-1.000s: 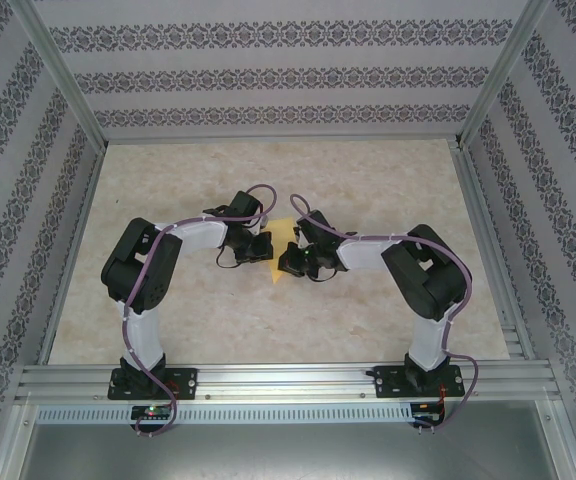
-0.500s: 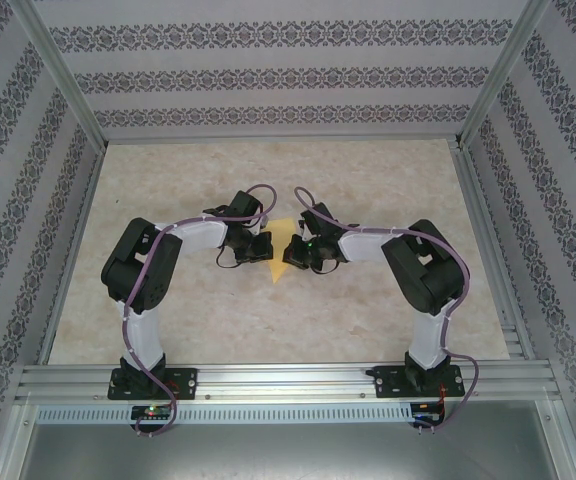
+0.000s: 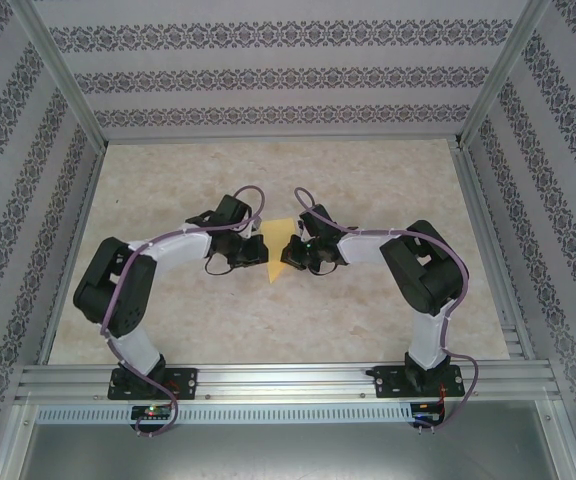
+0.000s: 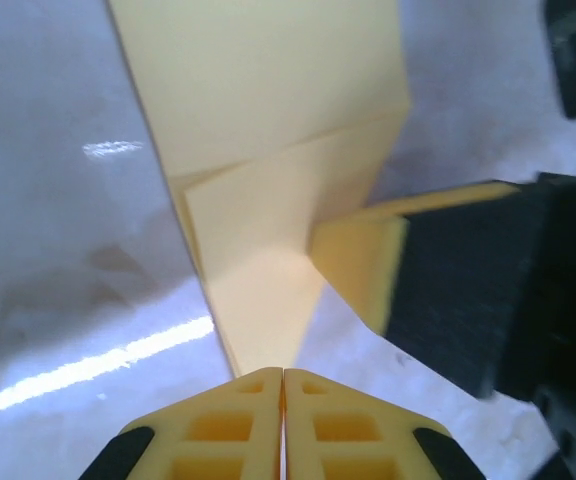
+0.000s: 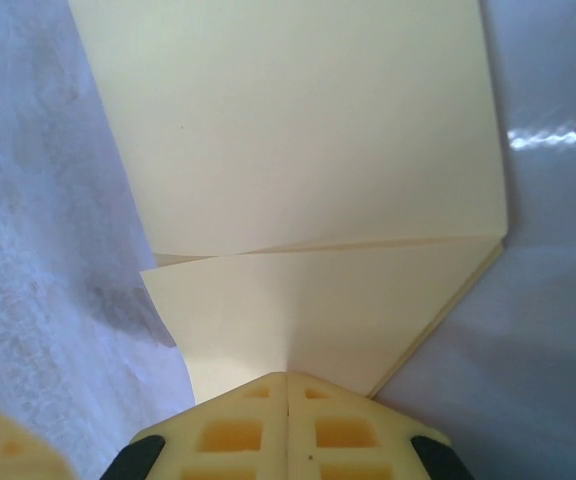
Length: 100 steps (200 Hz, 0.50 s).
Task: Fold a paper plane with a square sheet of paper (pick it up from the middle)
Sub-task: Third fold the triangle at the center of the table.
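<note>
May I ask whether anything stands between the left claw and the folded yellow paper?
Nothing visible does: the left claw is shut on nothing, raised beside a narrow end of the yellow paper, and the right claw pinches another edge.

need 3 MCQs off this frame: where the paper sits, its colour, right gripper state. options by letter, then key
1. Where is the paper?
A) against the far wall
B) middle of the table, between the left gripper and the right gripper
C) on the near rail

2. Its colour?
A) white
B) blue
C) yellow

3. The right gripper is:
A) shut on the paper
B) wide open above it
C) shut on nothing, off to one side

Key:
1 B: the top view shows it between both grippers.
2 C: it is yellow in every view.
3 A: in the right wrist view the folded sheet runs into the closed fingers.
</note>
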Tool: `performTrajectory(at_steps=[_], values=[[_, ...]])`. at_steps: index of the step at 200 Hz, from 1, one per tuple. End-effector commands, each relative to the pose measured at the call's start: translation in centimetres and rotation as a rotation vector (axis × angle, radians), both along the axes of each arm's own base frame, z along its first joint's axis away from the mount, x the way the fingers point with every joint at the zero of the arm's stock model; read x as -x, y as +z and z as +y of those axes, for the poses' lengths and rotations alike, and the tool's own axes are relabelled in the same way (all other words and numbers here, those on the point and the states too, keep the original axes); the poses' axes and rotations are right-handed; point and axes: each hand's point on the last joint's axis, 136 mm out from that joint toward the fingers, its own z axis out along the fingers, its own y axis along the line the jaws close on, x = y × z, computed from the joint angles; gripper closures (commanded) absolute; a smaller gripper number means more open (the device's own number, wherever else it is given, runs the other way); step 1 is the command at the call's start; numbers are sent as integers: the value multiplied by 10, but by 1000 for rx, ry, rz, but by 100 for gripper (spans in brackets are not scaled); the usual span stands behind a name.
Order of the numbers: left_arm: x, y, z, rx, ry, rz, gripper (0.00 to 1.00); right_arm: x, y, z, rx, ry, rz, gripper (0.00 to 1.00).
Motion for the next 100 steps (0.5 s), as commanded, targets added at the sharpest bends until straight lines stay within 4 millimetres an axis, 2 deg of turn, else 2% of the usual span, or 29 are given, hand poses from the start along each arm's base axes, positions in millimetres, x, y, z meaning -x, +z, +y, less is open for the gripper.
performTrajectory(at_steps=[1, 29, 69, 100], values=[[13, -1, -17, 83, -6, 28, 92, 11, -11, -2, 29, -6, 26, 100], [21, -17, -24, 107, -6, 67, 97, 11, -12, -1, 27, -1, 33, 100], [19, -29, -28, 92, -7, 83, 99, 13, -12, -2, 27, 2, 31, 100], [21, -41, -21, 33, 0, 103, 100, 11, -9, -1, 19, 5, 22, 100]])
